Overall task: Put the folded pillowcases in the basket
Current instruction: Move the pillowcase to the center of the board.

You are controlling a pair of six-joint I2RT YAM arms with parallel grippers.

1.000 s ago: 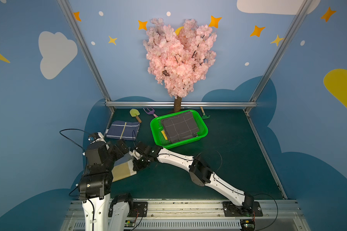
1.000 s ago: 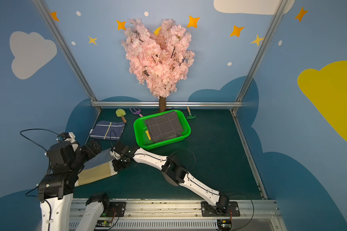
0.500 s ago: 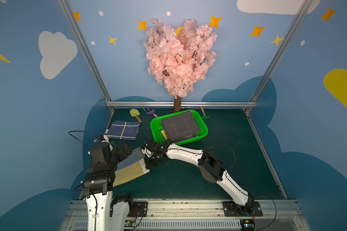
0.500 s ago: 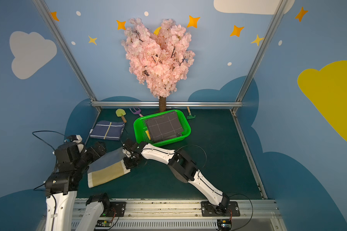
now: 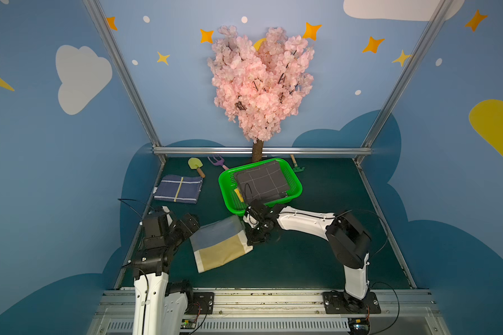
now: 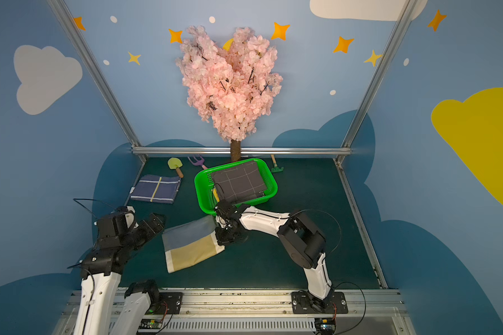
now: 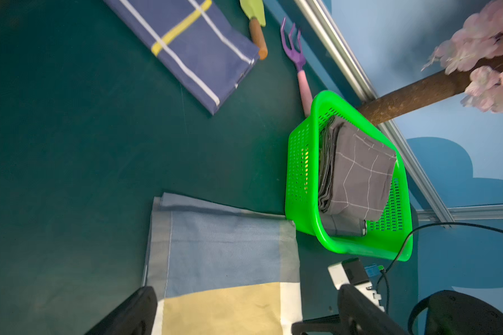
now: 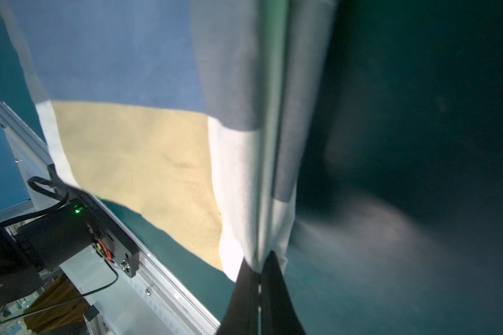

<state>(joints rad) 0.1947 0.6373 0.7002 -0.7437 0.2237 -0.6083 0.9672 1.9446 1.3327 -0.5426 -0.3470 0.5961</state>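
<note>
The folded pillowcase [image 5: 219,245] [image 6: 190,246], in blue, yellow and white blocks, lies tilted at the front of the green mat. My right gripper [image 5: 249,238] [image 8: 259,261] is shut on its right edge and holds that edge up. The pillowcase's far corner [image 7: 289,223] comes close to the near corner of the bright green basket [image 5: 223,185] [image 7: 301,162]. A folded grey checked cloth [image 5: 262,181] fills the basket. My left gripper [image 5: 192,226] [image 7: 244,307] stands open at the pillowcase's left edge, with its fingers apart well above the table and gripping nothing.
A folded navy plaid cloth [image 5: 177,188] lies at the back left. A toy shovel [image 5: 196,166], a purple rake [image 5: 217,161] and a green rake [image 5: 296,165] lie along the back rail. The tree trunk [image 5: 257,150] stands behind the basket.
The right gripper has pulled the pillowcase to the right, toward the basket. The left arm stays at the left with its gripper open, and the cloth now lies just to its right.
</note>
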